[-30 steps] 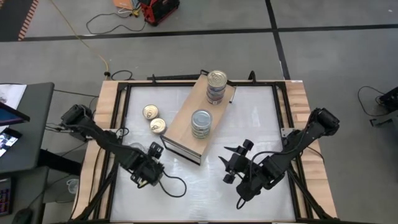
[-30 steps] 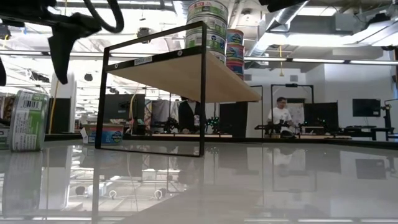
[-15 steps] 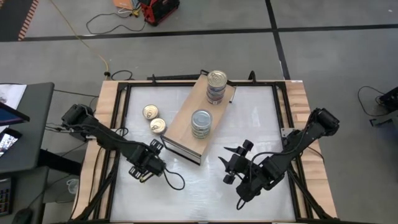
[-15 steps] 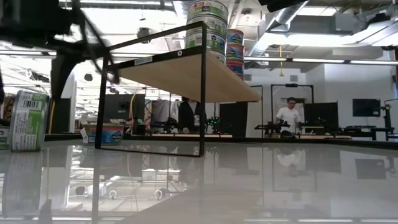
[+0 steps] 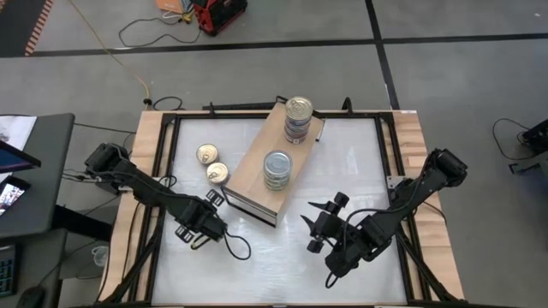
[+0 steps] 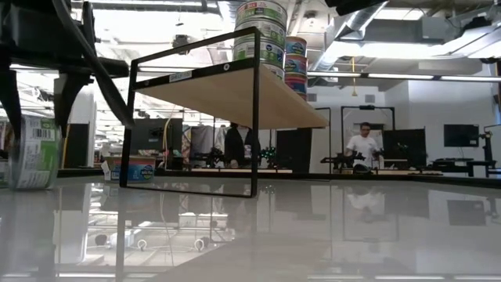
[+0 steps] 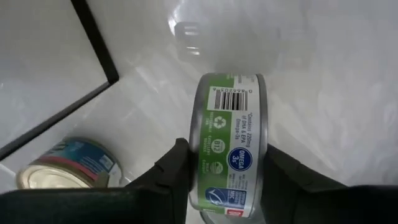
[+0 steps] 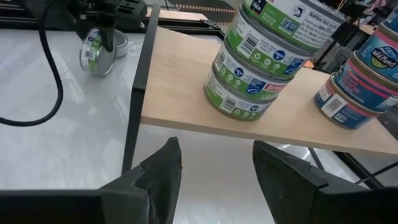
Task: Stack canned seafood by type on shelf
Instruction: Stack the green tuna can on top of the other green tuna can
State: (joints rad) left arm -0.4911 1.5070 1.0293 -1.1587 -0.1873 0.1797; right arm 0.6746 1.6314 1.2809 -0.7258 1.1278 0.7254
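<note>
I see the green tin standing on its edge on the tabletop, at about seven o'clock from the shelf. My left hand pinches its flat faces. It may roll or slip out. My right hand waits open at five o'clock.

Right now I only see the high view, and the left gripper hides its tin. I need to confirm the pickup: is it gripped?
Observer: Yes. The left wrist view shows the left gripper with its fingers against both flat faces of a green-labelled tin standing on edge.
Operator: Lifted?
Observer: Not yet. In the low view its rim looks down on the tabletop.
Operator: Which stack matches?
Observer: The green stack, nearer the right gripper. The other stack is blue and pink.
</note>
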